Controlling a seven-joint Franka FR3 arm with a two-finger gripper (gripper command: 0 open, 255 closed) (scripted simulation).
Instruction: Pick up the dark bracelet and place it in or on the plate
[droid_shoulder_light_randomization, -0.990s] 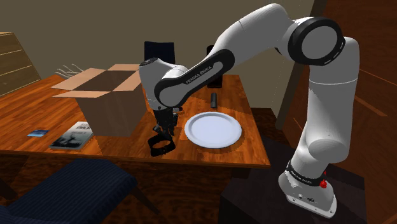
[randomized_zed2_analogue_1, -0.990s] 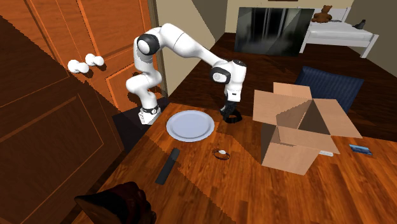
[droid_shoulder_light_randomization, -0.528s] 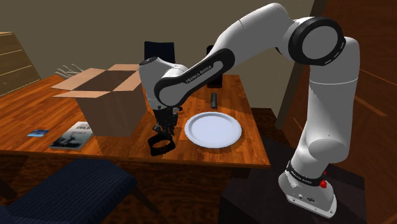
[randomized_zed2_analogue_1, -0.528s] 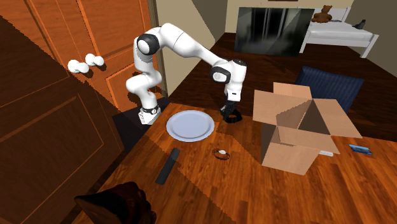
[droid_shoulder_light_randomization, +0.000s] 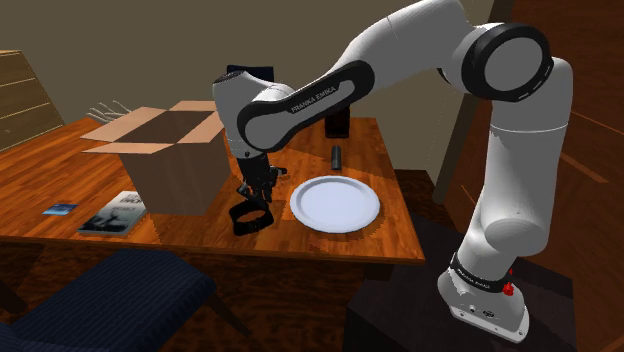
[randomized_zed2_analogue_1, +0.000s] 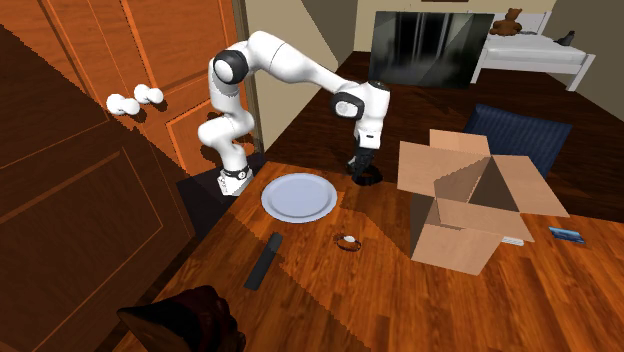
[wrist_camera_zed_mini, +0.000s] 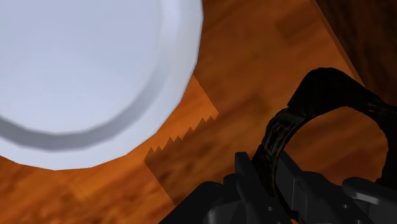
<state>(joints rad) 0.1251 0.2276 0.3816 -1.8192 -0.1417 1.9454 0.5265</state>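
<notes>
**Bracelet in the grip, carry to the plate comes next**

Shoulder view: we see the gripper (droid_shoulder_light_randomization: 254, 203) pointing down with its jaws clamped on the bracelet (droid_shoulder_light_randomization: 248, 220), which hangs just below the fingertips. It sits between the box (droid_shoulder_light_randomization: 165, 160) and the plate (droid_shoulder_light_randomization: 335, 205), near the plate's rim but not over it. We judge the pick done and the transfer about to start. The next move calls for a short sideways carry toward this view's right, then a lowering over the plate's middle before the jaws part.

Second exterior view: the gripper (randomized_zed2_analogue_1: 364, 166) and bracelet (randomized_zed2_analogue_1: 368, 178) stand to the right of the plate (randomized_zed2_analogue_1: 298, 198), with bare table (randomized_zed2_analogue_1: 330, 290) between them. We cannot tell from here whether the ring clears the wood.

Wrist view: the bracelet (wrist_camera_zed_mini: 327, 79) is a black open hoop with a broad, slightly textured band. The gripper (wrist_camera_zed_mini: 272, 175) pinches one side of the band and the rest of the loop stands free beyond the fingertips. The plate (wrist_camera_zed_mini: 83, 63) is plain white with a raised rim and lies close beside the hoop. Held by one edge, the ring may swing or twist, so we favour a slow carry.
</notes>
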